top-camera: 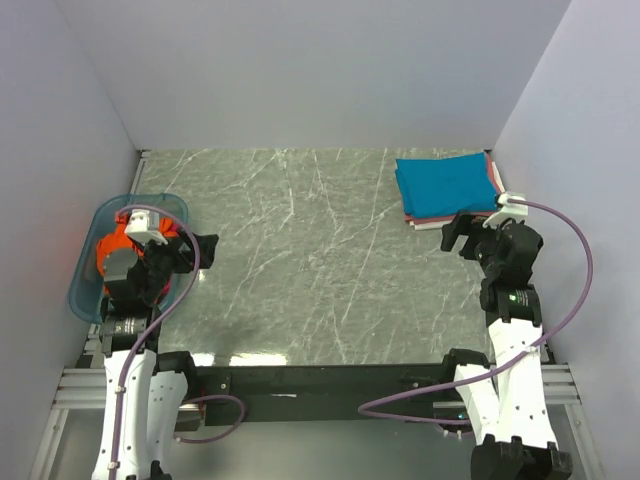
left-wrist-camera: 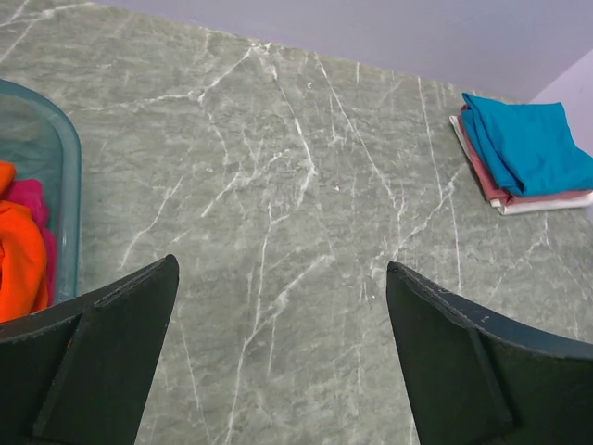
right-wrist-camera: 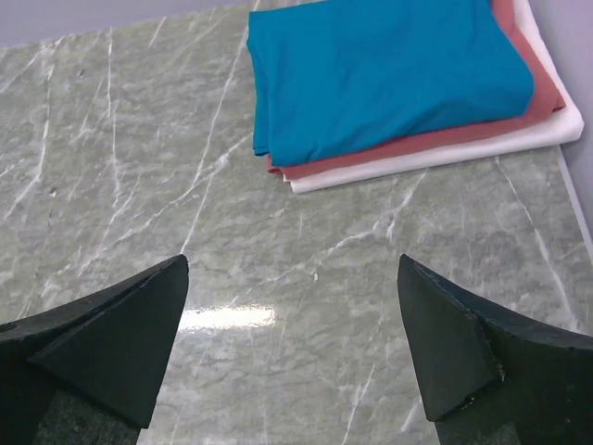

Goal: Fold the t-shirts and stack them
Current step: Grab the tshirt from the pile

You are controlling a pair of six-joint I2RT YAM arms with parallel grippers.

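Three folded shirts, teal tee (right-wrist-camera: 389,74) over pink tee (right-wrist-camera: 533,97) over white tee (right-wrist-camera: 556,130), lie stacked in the far right corner just ahead of the right gripper (right-wrist-camera: 292,269), its jaws spread and empty. The left gripper (left-wrist-camera: 281,278), also spread, hangs by the tub (top-camera: 85,290) containing the orange tee (left-wrist-camera: 18,260) and magenta tee (left-wrist-camera: 32,199)

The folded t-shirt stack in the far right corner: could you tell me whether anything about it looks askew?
Only mildly: the teal t-shirt on top sits offset, so edges of the pink t-shirt and white t-shirt show beneath. Nothing looks damaged.
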